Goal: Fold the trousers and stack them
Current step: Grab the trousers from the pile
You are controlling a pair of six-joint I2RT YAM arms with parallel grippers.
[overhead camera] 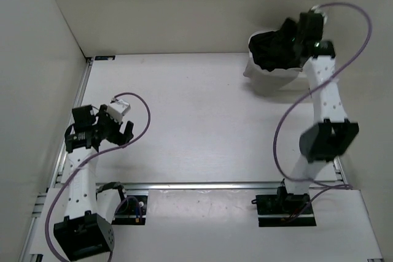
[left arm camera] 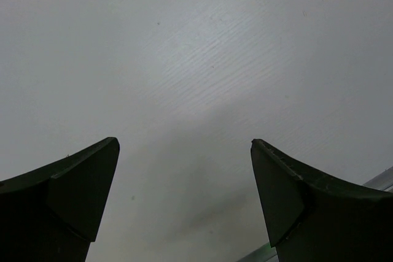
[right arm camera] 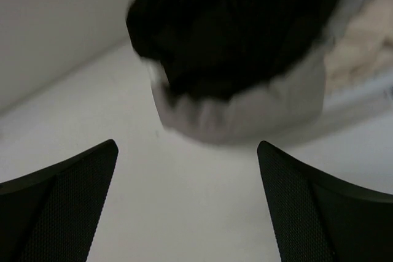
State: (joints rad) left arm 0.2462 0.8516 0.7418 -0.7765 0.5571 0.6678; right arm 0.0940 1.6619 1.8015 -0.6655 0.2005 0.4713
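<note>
Top view: trousers (overhead camera: pixel 277 47) sit bunched in a white bin (overhead camera: pixel 270 79) at the far right of the tabletop (overhead camera: pixel 202 115). My right arm (overhead camera: pixel 324 96) stretches out to them; its tip is dark against the fabric, so can't tell if it touches. My left claw (overhead camera: pixel 121 132) hangs at near left, well apart from the trousers.

Left wrist view: left claw released, fingers spread wide above the tabletop.

Right wrist view: right claw (right arm camera: pixel 187 143) released too, fingers wide. Blurred black trousers fill the bin just beyond the tips, w/ a beige cloth (right arm camera: pixel 365 41) right of the bin.
</note>
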